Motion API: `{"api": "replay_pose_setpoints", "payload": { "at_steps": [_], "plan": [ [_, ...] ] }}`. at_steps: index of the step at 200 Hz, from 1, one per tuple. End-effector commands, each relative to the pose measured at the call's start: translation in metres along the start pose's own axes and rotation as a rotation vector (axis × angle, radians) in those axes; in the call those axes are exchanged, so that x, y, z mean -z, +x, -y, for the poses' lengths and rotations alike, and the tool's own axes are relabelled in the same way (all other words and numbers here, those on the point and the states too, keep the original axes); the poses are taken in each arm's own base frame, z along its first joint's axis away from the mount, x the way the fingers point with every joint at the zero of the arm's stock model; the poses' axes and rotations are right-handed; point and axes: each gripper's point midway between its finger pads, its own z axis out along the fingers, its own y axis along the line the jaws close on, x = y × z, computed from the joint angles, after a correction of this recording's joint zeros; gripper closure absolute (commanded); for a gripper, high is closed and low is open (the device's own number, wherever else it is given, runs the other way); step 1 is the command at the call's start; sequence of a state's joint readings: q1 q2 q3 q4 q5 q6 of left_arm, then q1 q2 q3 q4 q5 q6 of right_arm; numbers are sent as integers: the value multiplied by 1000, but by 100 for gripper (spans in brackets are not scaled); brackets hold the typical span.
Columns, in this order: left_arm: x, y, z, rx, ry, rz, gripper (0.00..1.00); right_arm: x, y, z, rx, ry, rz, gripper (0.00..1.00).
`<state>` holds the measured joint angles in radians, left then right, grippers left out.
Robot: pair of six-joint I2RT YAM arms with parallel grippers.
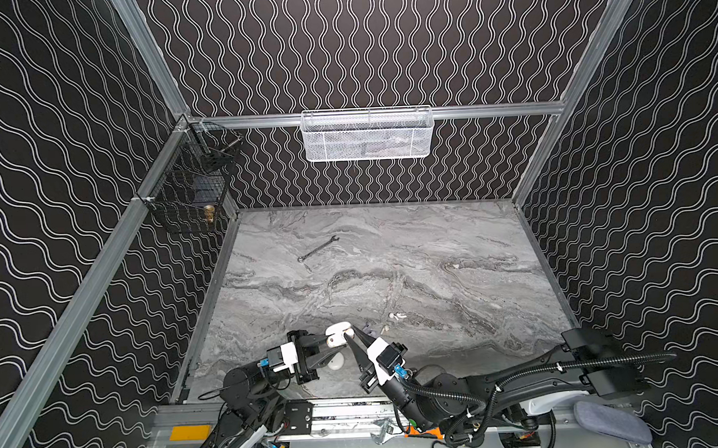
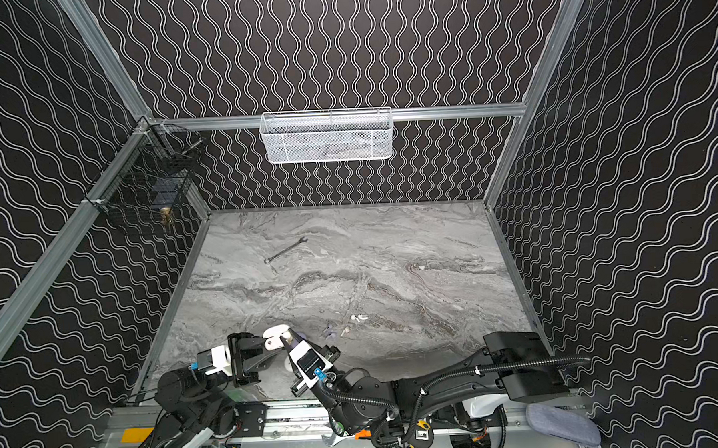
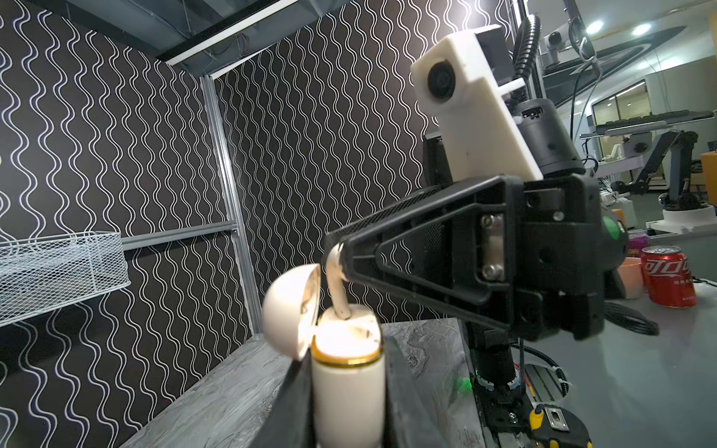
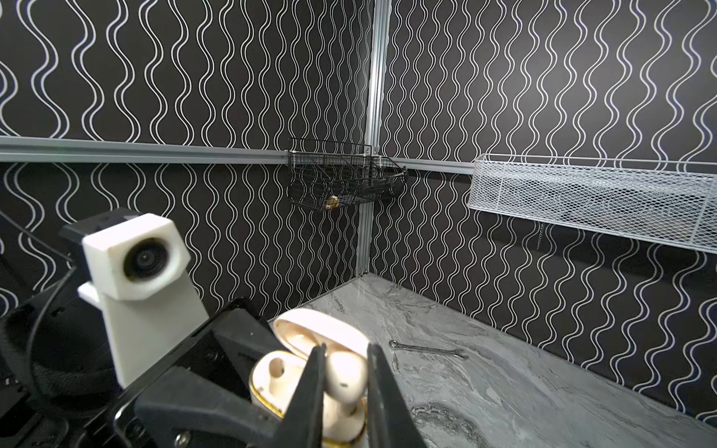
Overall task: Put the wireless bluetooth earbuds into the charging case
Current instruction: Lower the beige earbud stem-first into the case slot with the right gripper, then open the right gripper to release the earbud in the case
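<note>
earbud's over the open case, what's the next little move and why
Probably ease the right gripper straight down a little: the earbud it pinches has only its stem tip in a socket of the charging case, which the left gripper holds upright, lid open. Its head sits well above the rim.

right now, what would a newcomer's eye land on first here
The open white case at the table's near edge stands out, gripped by the left end effector, while the right end effector holds an earbud stem-down at its opening. Farther back lies a wrench, and a white mesh basket hangs on the back wall.
</note>
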<state>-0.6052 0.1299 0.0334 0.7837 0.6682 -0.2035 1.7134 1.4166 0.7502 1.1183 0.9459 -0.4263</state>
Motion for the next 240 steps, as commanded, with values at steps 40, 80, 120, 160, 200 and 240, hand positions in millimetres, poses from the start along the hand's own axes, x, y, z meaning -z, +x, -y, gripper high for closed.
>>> {"api": "replay_pose_setpoints", "payload": {
  "at_steps": [40, 80, 120, 160, 200, 240],
  "plan": [
    [0, -26, 2, -43, 0, 65, 100, -2, 11, -2, 12, 13, -32, 100],
    [1, -33, -2, -29, -40, 55, 100, 0, 14, -4, 14, -6, -26, 100],
    [1, -41, -4, -15, -56, 53, 100, -1, 15, -12, 14, -36, -21, 100],
    [0, -41, -4, -17, -56, 49, 100, -3, 16, -17, 17, -46, -24, 97],
    [1, -41, -2, -20, -46, 57, 100, -3, 11, -14, 4, -40, -15, 76],
    [1, -38, -4, -16, -55, 43, 100, -1, 4, -14, -25, -68, -16, 65]
  ]
}}
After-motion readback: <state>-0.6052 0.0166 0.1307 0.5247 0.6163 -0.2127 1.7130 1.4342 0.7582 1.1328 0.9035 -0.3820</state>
